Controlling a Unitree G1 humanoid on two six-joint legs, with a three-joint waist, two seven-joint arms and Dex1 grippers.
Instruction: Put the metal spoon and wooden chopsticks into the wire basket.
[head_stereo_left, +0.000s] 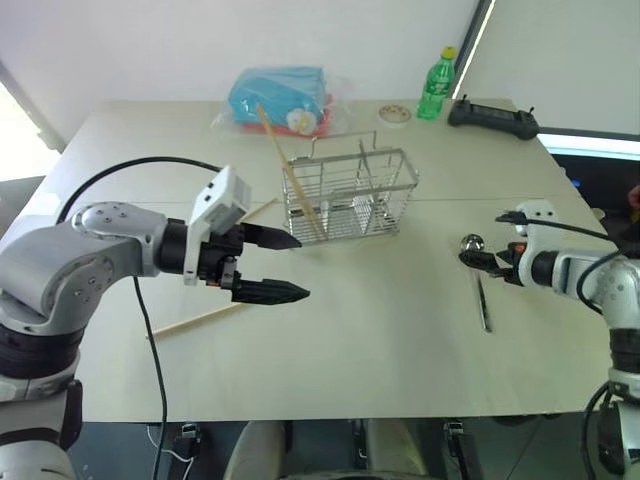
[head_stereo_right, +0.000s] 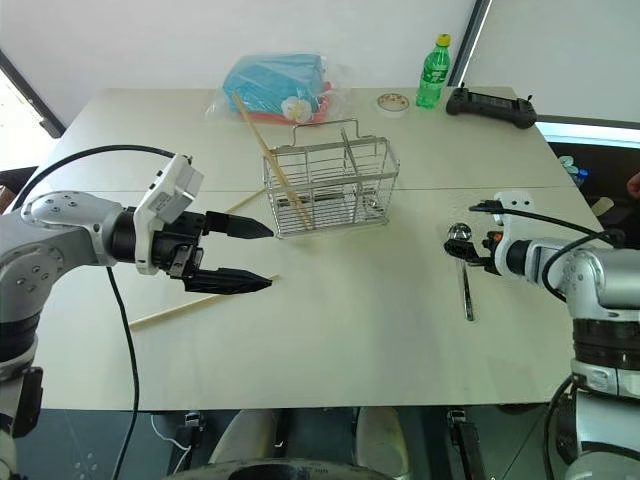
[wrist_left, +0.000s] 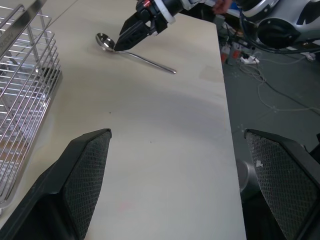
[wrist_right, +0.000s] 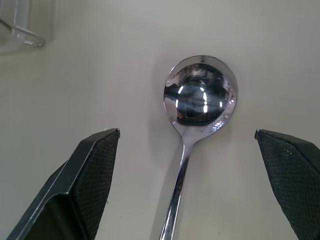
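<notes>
While no label is reading clearly (green bottle (head_stereo_left: 437, 85), upper right), your right gripper (wrist_right: 187, 145) is hanging wide over the metal spoon (wrist_right: 200, 97); left gripper (head_stereo_left: 285, 266) is gaping too.

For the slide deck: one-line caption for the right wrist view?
Open right gripper poised over the metal spoon lying bowl-up on the table, fingers straddling its handle.
</notes>
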